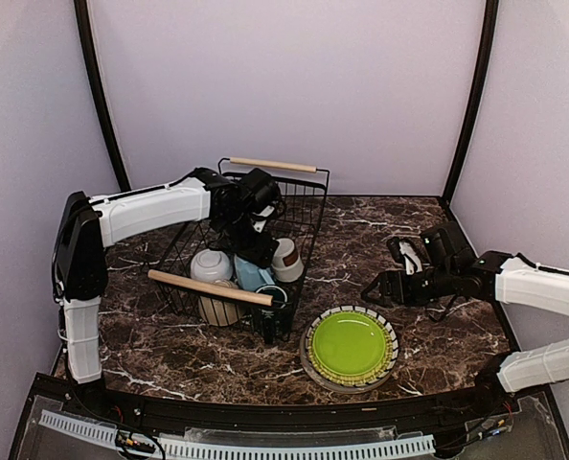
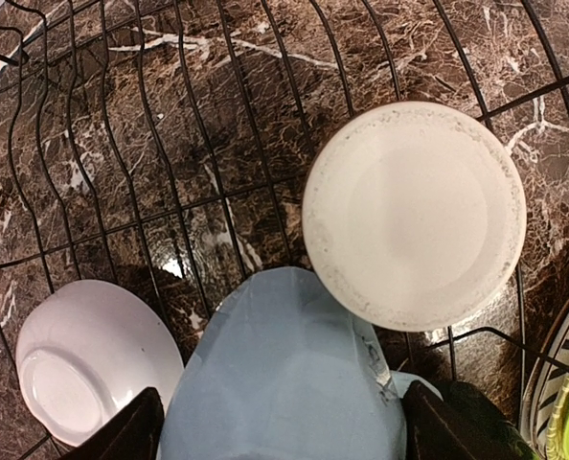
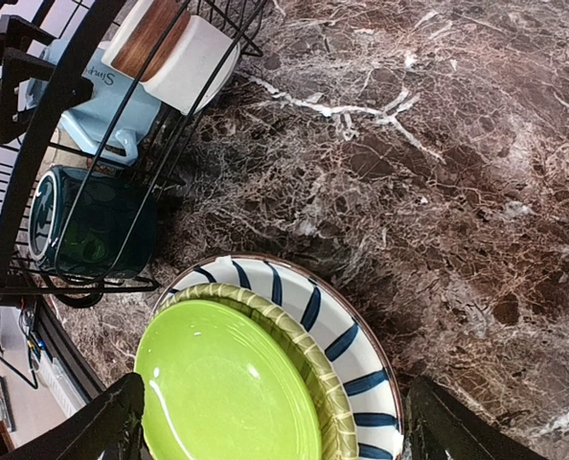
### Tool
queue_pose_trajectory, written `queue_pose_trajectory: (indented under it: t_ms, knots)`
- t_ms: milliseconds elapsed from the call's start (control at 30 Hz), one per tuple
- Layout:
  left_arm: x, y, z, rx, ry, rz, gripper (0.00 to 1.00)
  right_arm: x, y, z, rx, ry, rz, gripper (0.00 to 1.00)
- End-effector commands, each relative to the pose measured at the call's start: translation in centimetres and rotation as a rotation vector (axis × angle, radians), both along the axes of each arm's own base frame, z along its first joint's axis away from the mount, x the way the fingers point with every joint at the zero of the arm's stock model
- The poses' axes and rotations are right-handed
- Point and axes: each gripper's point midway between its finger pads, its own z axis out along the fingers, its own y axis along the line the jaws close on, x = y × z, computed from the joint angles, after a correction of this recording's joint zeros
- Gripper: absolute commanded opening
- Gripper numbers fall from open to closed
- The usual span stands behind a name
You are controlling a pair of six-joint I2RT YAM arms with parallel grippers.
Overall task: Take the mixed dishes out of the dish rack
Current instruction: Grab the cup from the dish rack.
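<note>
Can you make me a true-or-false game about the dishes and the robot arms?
1. The green plate lies on the striped plate. True.
2. The blue mug sits on the plates. False: it is in the rack.
3. The right fingers are squeezed shut. False: they are open, holding nothing.
4. The dark green mug is in the rack. True.

place: robot lab booth | signs: plain lilac walls (image 1: 284,86), curved black poles (image 1: 101,96), marble-patterned tabletop (image 1: 380,216)
</note>
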Motion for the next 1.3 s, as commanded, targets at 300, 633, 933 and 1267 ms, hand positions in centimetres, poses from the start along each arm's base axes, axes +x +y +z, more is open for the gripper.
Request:
queue_pose_trajectory:
  t_ms: [300,633,933,1267]
  knots:
    - [-0.2,0.3,9.0,-0.105,-0.138,-0.004,0.01,1.0,0.8,1.4,0.031,-0.056,0.006,0.92]
    - [-0.5,2.2,13.0,-0.095,-0.228,0.003,0.01,1.2,1.3,1.9,0.060,-0.067,0.018,0.92]
    - [-0.7,1.4,17.3,-0.224,-0.309,-0.041,0.01,2.3,3.6,5.0,0.174,-0.120,0.069,0.93]
    - [-2.2,-2.1,22.7,-0.558,-0.431,-0.171,0.01,3.3,8.9,13.1,0.521,-0.187,0.229,0.92]
